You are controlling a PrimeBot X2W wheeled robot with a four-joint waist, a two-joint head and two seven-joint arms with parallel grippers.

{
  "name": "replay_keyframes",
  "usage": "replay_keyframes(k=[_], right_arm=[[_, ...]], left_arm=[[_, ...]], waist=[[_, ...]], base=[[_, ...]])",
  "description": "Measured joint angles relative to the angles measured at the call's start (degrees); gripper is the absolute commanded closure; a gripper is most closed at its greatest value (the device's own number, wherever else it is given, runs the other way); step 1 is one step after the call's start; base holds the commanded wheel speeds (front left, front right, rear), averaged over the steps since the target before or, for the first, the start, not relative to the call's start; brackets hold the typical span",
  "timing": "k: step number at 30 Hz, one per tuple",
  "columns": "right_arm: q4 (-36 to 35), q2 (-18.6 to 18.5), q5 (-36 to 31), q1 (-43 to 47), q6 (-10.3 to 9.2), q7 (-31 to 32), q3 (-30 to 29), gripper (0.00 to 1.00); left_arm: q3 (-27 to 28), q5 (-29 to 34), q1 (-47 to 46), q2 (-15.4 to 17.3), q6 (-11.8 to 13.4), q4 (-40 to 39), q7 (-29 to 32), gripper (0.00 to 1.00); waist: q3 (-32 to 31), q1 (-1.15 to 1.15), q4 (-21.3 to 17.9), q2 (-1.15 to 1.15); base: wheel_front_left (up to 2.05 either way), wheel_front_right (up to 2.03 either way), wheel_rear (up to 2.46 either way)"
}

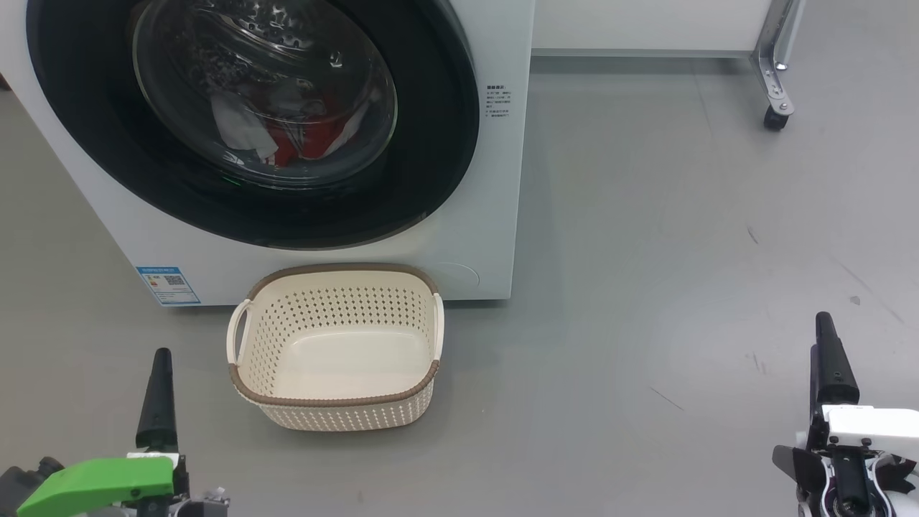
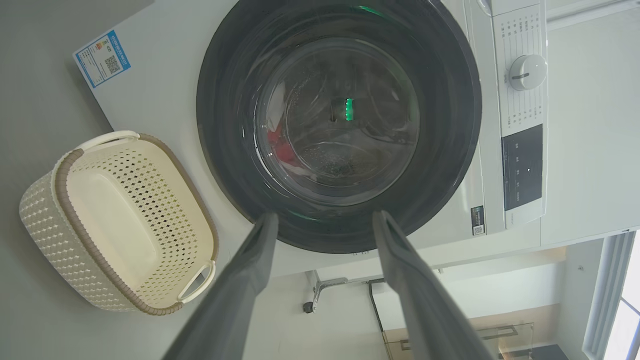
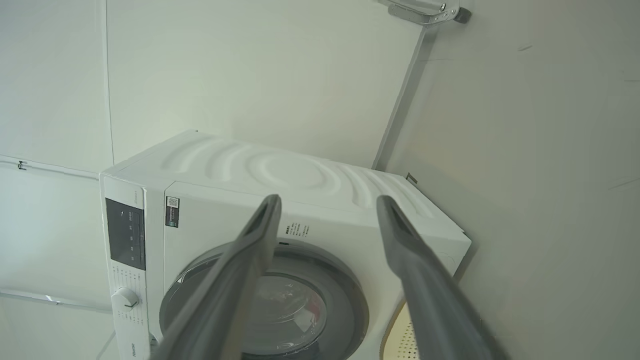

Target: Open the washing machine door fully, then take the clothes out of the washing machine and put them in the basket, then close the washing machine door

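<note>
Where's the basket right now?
In the head view, the basket stands on the floor left of centre, just in front of the washing machine, below its shut door.

A smooth grey floor (image 1: 682, 251), faintly scuffed with dark marks, runs back to a plain white wall (image 1: 646, 25). Beside it a silvery metal leg (image 1: 774, 64) stands on a black caster (image 1: 775, 118). Daylight brightens a window (image 2: 627, 320).

The washing machine door (image 1: 434, 143) is cropped above; clothes (image 1: 287, 148) show dimly.
</note>
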Motion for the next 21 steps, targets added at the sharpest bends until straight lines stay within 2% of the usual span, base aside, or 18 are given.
replay_keyframes(k=[9, 14, 19, 21], right_arm=[[-3.3, -0.2, -7.5, 0.0, 0.01, -1.8, -0.5, 0.00], [-4.7, -0.3, -12.2, 0.0, -0.03, -2.9, -0.5, 0.00], [-5.6, -0.3, -15.5, 0.2, -0.62, -3.8, -0.1, 0.00], [-6.0, -0.3, -17.4, 0.4, -1.14, -4.4, 0.1, 0.00]], left_arm=[[-0.3, 5.4, 0.0, 1.0, 0.0, -1.3, -1.9, 0.00], [-0.8, 11.3, 0.0, 1.4, 0.0, -2.4, -3.0, 0.00], [-1.5, 15.9, 0.0, 1.5, 0.0, -3.2, -4.0, 0.00], [-1.7, 19.7, 0.0, 2.1, 0.0, -3.3, -4.3, 0.00]], waist=[[0.0, 0.00, 0.4, 0.00], [-0.2, 0.00, 0.6, 0.00], [-0.3, 0.00, 0.9, 0.00], [-0.3, 0.00, 0.9, 0.00]], base=[[0.00, 0.00, 0.00], [0.00, 0.00, 0.00], [0.00, 0.00, 0.00], [0.00, 0.00, 0.00]])
